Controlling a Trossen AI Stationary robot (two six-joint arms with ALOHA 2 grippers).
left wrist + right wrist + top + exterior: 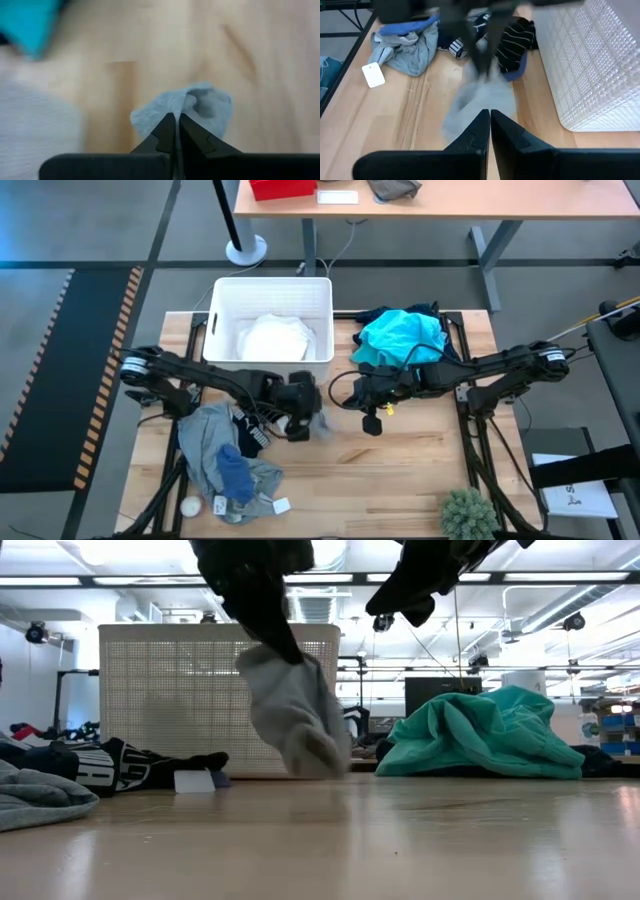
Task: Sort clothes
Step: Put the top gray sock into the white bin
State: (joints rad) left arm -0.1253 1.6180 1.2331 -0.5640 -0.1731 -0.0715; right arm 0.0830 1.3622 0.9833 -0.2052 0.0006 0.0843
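Note:
My left gripper point(299, 426) hangs over the table's middle, shut on a small pale grey garment point(295, 715) that droops below it. My right gripper point(372, 423) hovers just to its right, shut and holding nothing. A pile of grey and blue clothes point(225, 460) lies at the near left, with dark striped socks point(516, 37) at its far side. A teal garment point(400, 335) tops a dark heap at the far right. A white garment point(272, 335) lies inside the white basket point(222, 305). My left gripper pinches an upper bunch of the pale grey garment point(192, 102) between its two fingertips point(167, 131), coming slanting down from above. The rest point(310, 750) hangs slack below the fingers. Whether its lower end is clear of the table, I cannot tell.
The basket stands at the far edge, left of centre. A small white ball point(190, 506) and a white tag point(281, 505) lie by the near-left pile. A small green plant point(468, 515) stands at the near right. Bare wood point(400, 470) shows at the near middle.

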